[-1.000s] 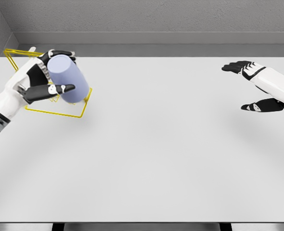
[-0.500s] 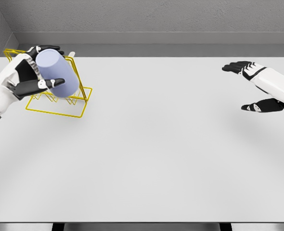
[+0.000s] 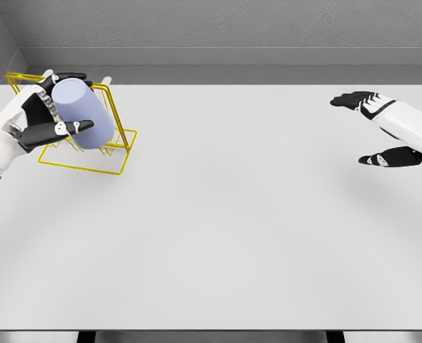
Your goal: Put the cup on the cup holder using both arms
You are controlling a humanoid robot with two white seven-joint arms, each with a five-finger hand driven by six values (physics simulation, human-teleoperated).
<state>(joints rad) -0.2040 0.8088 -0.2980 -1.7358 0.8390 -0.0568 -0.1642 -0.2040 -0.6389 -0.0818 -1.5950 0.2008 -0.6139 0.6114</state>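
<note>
- Head view: the left robot hand (image 3: 45, 114), white with black fingers, is clasped round a pale lavender cylindrical cup (image 3: 82, 114). One finger lies across the cup's near side and others curl over its far top.
- The cup is tilted, its closed end up and to the left and its body slanting down to the right. It sits right at the yellow wire cup holder (image 3: 89, 153) in the far left corner of the white worktop (image 3: 232, 229).
- The cup overlaps the holder's upright wires. Whether it already rests on them or hangs just above cannot be told from this angle.
- The right robot hand (image 3: 383, 132) is well apart at the far right, fingers spread and holding nothing, above the worktop.
- Judged progress: the carry looks finished, with the cup brought to the holder. The seating and release seem to remain.
- Still to do, as far as can be judged: settle the cup onto the wires, loosen the left fingers and draw the arm clear without nudging the light wire frame.
- The right arm plays no visible part at this point, though the task names both arms.
</note>
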